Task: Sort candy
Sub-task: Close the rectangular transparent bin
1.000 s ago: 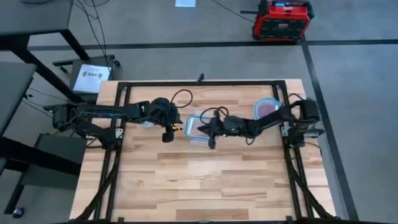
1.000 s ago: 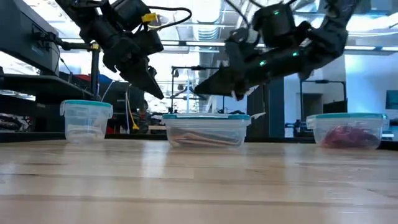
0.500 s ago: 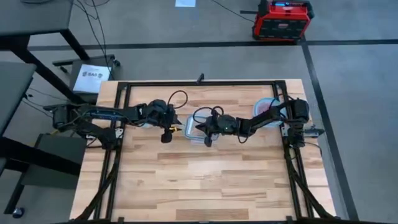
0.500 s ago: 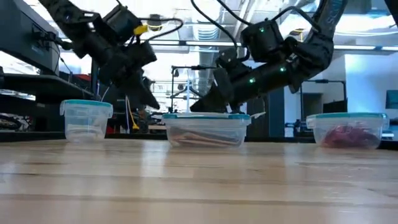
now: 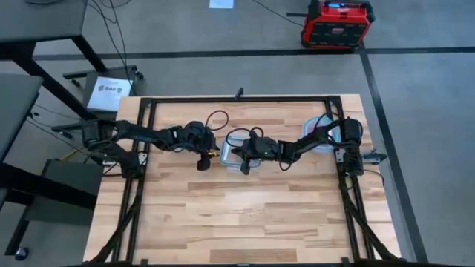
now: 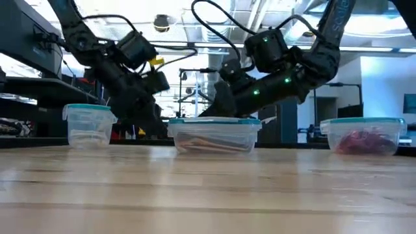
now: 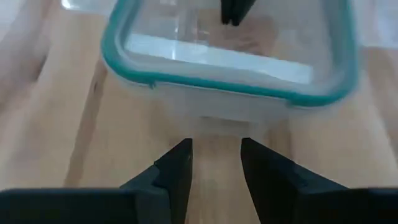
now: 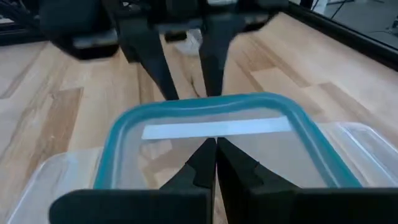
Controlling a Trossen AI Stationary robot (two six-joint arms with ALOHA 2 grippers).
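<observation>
while both grippers crowd the middle tub [image 6: 214,135], side tubs flank it.

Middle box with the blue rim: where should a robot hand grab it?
Probably by the middle box's lid edge facing the left hand. The top is closed and the wall is thin.
</observation>
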